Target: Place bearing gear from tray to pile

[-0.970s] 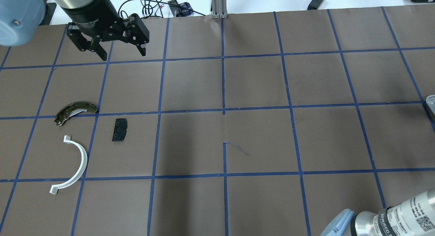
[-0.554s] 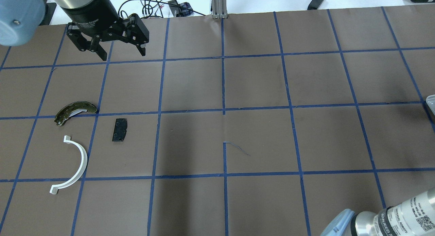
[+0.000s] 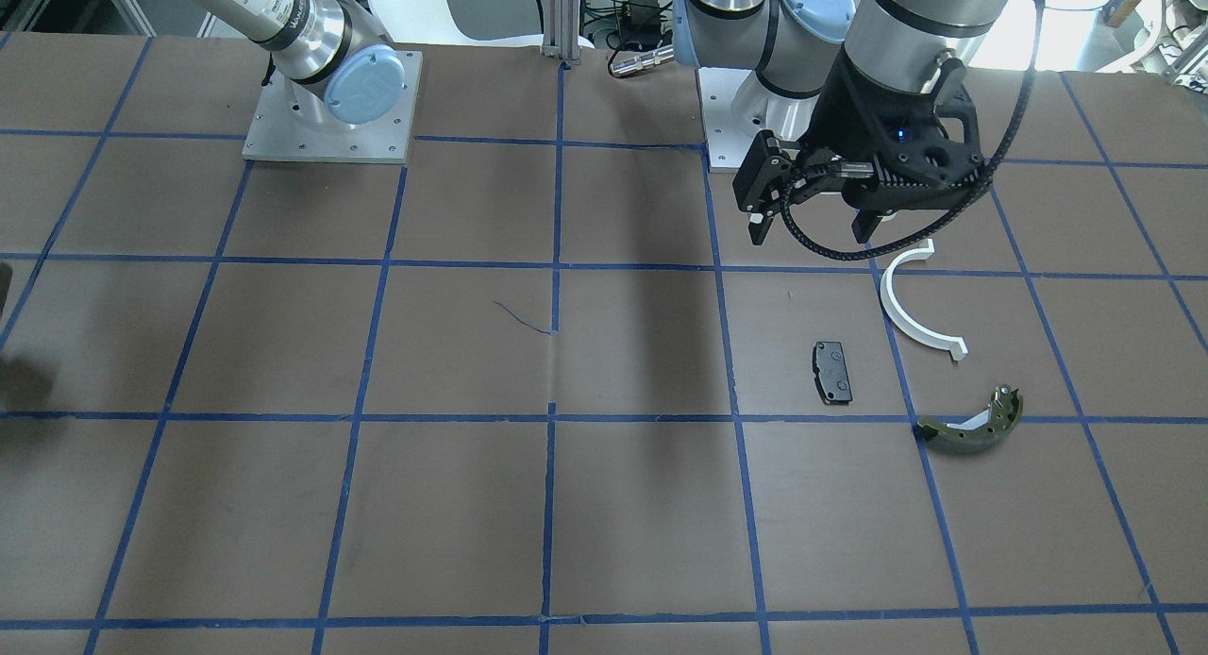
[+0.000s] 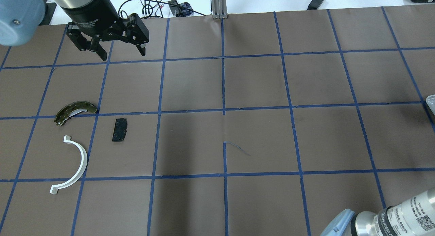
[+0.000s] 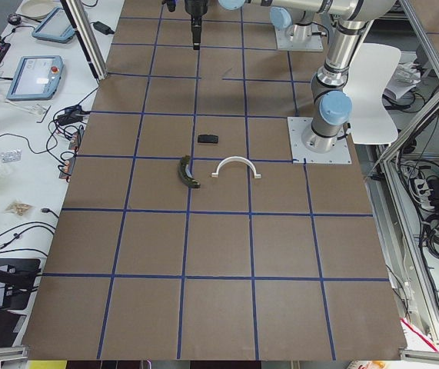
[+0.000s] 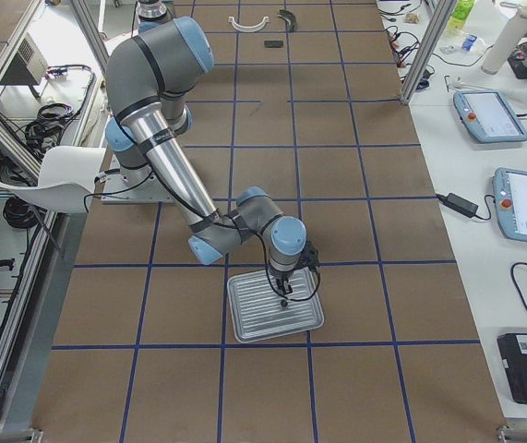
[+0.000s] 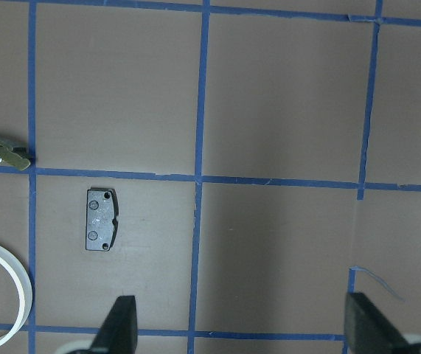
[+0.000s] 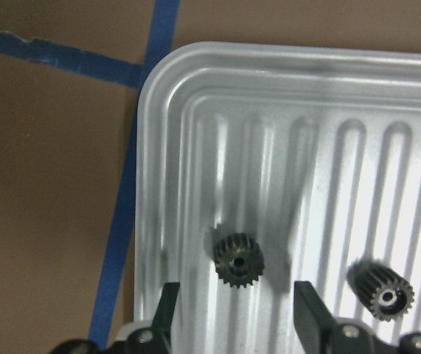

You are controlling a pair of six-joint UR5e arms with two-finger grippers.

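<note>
The right hand (image 8: 234, 299) hangs low over the ribbed metal tray (image 8: 148, 169), close to one rounded corner. Its fingers (image 8: 167, 306) are part open with nothing gripped. The bearing gear (image 8: 238, 260) lies flat on the tray floor, in line with the gap between the fingers, and neither finger touches it. A second gear (image 8: 384, 292) lies near it on the tray, outside that gap.

The pile is well apart from the tray, at the other end of the brown worktop (image 4: 258, 137). Nearest the robot is the white half-ring (image 4: 77, 163). Beyond it lie the black pad (image 4: 119, 129) and the olive brake shoe (image 4: 75, 111), none of them touching. Farther out the left hand (image 4: 122, 55) hovers above the worktop, wide open and empty.
</note>
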